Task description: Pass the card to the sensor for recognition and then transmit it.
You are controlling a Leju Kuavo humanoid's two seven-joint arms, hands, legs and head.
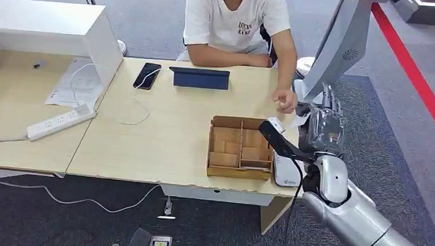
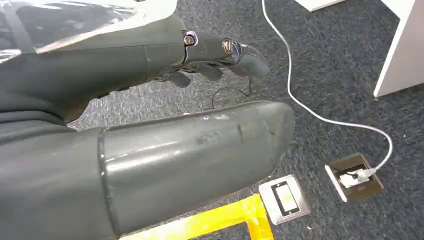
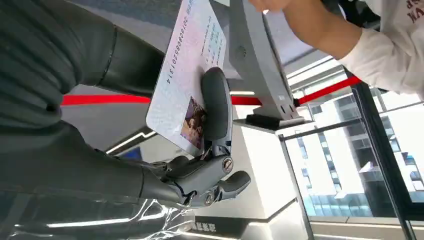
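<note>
The right hand pinches the ID card between thumb and a finger, raised at the right of the head view, just beside the person's hand reaching in near the grey sensor stand. This looks like the handover step. Next it likely needs a steady hold until the person takes the card. The left hand hangs over the carpet, fingers apart, empty.

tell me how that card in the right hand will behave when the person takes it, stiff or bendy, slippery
Probably stiff: the card stays flat though the right hand pins it only near one end. Its glossy printed face suggests it could slide out of the fingers easily. It looks thin and light, so a gentle pull from the person's hand should free it.
</note>
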